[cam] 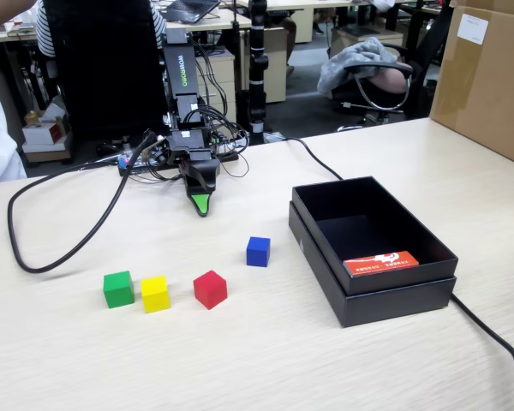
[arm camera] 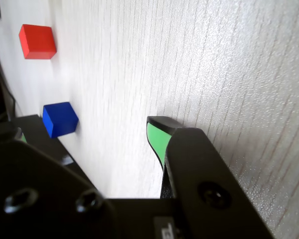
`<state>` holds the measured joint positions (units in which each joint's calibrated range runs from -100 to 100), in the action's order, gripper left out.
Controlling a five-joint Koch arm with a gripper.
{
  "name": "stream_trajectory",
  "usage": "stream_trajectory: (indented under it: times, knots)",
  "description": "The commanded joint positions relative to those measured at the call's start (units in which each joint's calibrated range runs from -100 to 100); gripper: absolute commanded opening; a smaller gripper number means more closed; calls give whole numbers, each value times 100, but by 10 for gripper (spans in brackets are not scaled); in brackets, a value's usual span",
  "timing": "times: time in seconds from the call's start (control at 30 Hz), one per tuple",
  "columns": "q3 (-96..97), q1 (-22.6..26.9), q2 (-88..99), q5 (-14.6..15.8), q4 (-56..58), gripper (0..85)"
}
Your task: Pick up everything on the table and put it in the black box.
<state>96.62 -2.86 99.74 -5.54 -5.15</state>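
Gripper (cam: pixel 203 205) hangs tip-down over counter (cam: pixel 265 360), empty; jaw gap can't be told. 4 cubes lie loose nr black box (cam: pixel 373 248), none inside yet.

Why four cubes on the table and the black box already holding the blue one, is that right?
Not quite. The fixed view shows the blue cube on the table, left of the black box; inside is only an orange-red card. All four cubes are on the table.
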Motion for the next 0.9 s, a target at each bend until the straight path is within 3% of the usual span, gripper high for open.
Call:
stream_trajectory:
  times: [0.0, 0.63, 0.87]
  knots:
    - [66, -39, -9, 161, 312, 476]
    - [11, -78, -9, 210, 364, 477]
    - [-433, -132, -9, 244, 1012, 479]
